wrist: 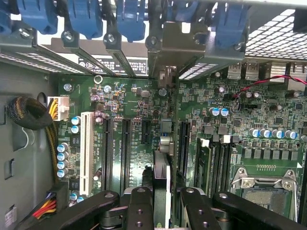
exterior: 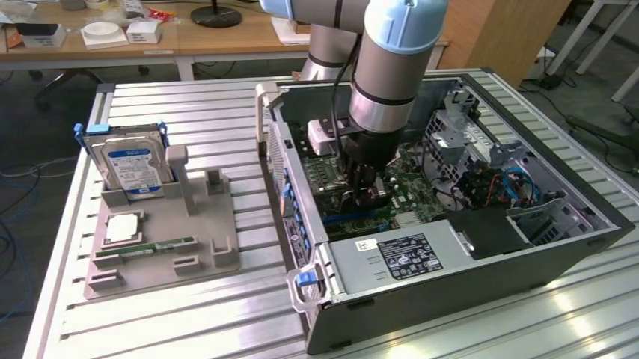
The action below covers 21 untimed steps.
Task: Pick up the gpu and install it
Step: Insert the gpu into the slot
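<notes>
End effector: [exterior: 364, 196] [wrist: 163, 203] at the end of the arm [exterior: 394, 67], lowered into the open case [exterior: 559, 247] and clenched on the gpu.
Fingers: [wrist: 140, 206] dark, one on either face of the card, seen from above in the wrist view.
Gpu: [wrist: 162, 175] thin dark card, edge-on, upright between the fingers and running away from them over the motherboard; a small silver part shows at its far end.
Gpu vs. slots: it stands between a short black slot [wrist: 144, 132] and a long black slot [wrist: 183, 143]. I cannot tell whether it is seated.
Motherboard: [wrist: 139, 105] green, with a white slot [wrist: 87, 153] well to one side and the CPU socket [wrist: 266, 184] to the other.
Blue clips: [wrist: 129, 17] a row along the case's rear wall, beyond the card.
Power supply: [exterior: 399, 258] grey box in the case, near the end effector.
Tray: [exterior: 215, 254] grey, on the counter [exterior: 179, 321] at the exterior view's left of the case.
Tray contents: hard drive [exterior: 133, 166] standing upright, RAM stick [exterior: 150, 247] standing on its long edge.
</notes>
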Each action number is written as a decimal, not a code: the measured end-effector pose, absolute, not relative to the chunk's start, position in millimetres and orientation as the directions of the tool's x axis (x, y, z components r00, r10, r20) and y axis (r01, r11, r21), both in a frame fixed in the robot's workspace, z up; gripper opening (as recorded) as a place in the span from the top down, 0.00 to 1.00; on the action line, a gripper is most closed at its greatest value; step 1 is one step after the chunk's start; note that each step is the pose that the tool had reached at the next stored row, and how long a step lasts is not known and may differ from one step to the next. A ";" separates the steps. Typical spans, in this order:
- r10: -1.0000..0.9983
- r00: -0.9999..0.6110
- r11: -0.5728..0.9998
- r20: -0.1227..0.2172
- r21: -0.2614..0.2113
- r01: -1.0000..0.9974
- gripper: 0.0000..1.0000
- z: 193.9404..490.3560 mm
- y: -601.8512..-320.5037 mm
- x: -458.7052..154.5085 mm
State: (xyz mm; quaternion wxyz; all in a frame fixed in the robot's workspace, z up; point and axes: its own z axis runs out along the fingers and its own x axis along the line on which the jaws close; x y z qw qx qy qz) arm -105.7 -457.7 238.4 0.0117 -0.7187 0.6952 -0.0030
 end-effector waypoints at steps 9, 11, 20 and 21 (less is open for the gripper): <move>-0.999 0.033 -0.033 -0.012 -0.021 -0.999 0.73 238.4 -457.7 -105.8; -0.999 0.033 -0.033 -0.012 -0.021 -0.999 0.73 238.4 -457.7 -105.8; -0.999 0.033 -0.033 -0.012 -0.025 -0.999 0.73 239.2 -459.3 -117.6; -0.999 0.033 -0.033 -0.012 -0.025 -0.999 0.73 239.2 -459.3 -117.6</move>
